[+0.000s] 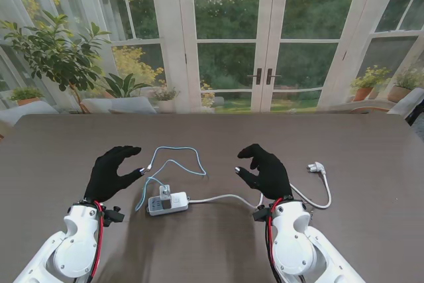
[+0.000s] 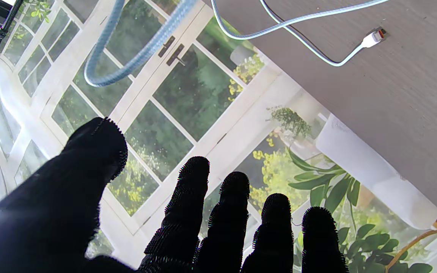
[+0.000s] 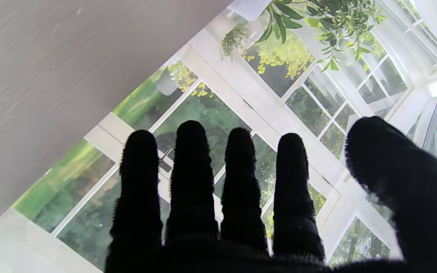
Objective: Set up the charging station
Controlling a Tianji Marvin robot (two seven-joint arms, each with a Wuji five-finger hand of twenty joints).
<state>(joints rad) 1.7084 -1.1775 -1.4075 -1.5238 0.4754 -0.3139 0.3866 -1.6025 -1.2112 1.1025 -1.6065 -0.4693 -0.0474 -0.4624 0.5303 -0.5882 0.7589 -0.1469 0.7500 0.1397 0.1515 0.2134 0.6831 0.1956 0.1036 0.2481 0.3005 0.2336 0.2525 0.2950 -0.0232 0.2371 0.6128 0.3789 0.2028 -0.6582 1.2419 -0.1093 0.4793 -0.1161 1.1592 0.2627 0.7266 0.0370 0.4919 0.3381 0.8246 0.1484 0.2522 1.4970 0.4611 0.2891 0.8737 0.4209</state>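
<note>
The power strip (image 1: 167, 203) lies on the counter (image 1: 371, 230) between the two arms, its long axis running left to right, a charger adapter (image 1: 165, 192) already plugged in. From it the blue charging cable (image 1: 177, 161) loops away, its free connector (image 2: 372, 38) lying just beside the left robot hand (image 1: 111, 171), the nearer one. The strip's wall plug (image 1: 316, 168) rests to the right of the right robot hand (image 1: 265, 167). Both hover with fingers spread, holding nothing (the left likely takes the connector).

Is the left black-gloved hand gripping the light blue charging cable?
No: in the stand view the left black-gloved hand hovers with fingers spread, holding nothing, with the light blue charging cable lying on the table beside it.
</note>
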